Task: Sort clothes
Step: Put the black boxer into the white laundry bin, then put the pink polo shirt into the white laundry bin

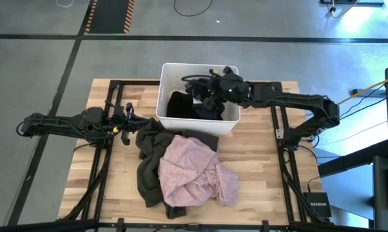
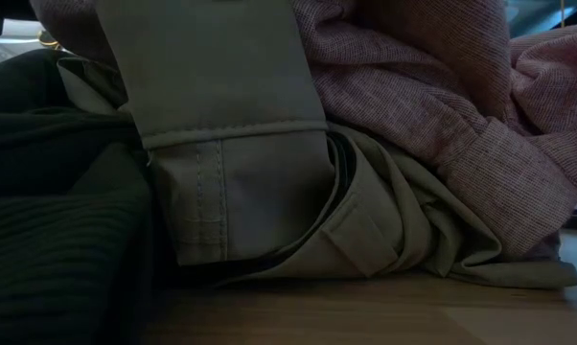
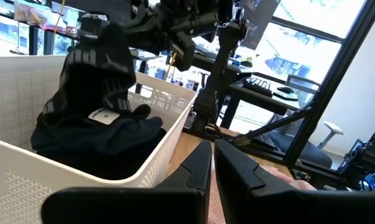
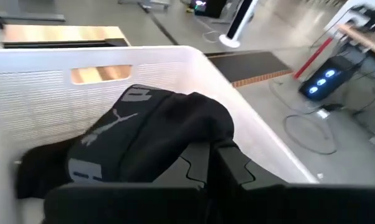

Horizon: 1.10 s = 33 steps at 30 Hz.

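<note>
A white bin [image 1: 163,106] stands at the table's far middle with black clothes [image 1: 180,105] in it. My right gripper [image 1: 213,92] is over the bin, shut on a black garment [image 3: 97,68] with a white logo [image 4: 106,134]. On the table in front of the bin lies a pile. In it a pale pink shirt [image 1: 193,171] rests on a large olive-grey garment [image 1: 149,171], and both fill the low view [image 2: 442,96] [image 2: 241,192]. My left gripper [image 1: 126,122] is shut and empty, high above the pile's left edge, pointing toward the bin [image 3: 156,146]. My right gripper pinches a bunched part of the black garment [image 4: 186,134] between its two fingers, coming from above into the bin. The garment hangs below the gripper [image 3: 91,37]. Its lower end [image 3: 94,127] rests on the black clothes in the bin.
A dark cloth [image 1: 208,138] lies against the bin's near wall under the pink shirt. A dark ribbed cloth [image 2: 58,240] shows at the left of the low view. Black frame rails [image 1: 278,161] run along both sides of the wooden table.
</note>
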Motion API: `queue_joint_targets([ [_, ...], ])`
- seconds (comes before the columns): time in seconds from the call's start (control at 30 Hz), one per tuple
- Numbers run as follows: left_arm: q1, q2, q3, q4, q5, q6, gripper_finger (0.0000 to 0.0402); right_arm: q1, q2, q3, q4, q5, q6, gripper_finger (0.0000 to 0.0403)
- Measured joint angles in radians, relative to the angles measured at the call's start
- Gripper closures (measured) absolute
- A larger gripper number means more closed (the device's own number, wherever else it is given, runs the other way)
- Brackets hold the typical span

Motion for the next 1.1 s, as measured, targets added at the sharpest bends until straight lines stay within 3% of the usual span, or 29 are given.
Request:
queue_joint_targets([
  [0.33, 0.0, 0.0, 0.0, 0.0, 0.0, 0.003, 0.0386, -0.001, 0.008, 0.0, -0.058, -0.036, 0.084, 0.0371],
  [0.63, 0.0, 0.0, 0.0, -0.055, 0.0, -0.003, 0.0386, 0.0, -0.041, 0.0, -0.168, -0.004, 0.106, 0.0221],
  [0.77, 0.0, 0.0, 0.0, -0.053, 0.0, 0.002, 0.0386, 0.0, -0.09, 0.046, -0.292, -0.021, 0.097, 0.0178],
  [0.93, 0.0, 0.0, 0.0, -0.049, 0.0, 0.002, 0.0386, 0.052, -0.113, 0.168, -0.483, -0.009, 0.157, 0.0167],
  [1.1, 0.0, 0.009, 0.0, -0.041, 0.001, -0.005, 0.0386, 0.199, -0.113, 0.205, -0.486, 0.01, 0.194, 0.0167],
])
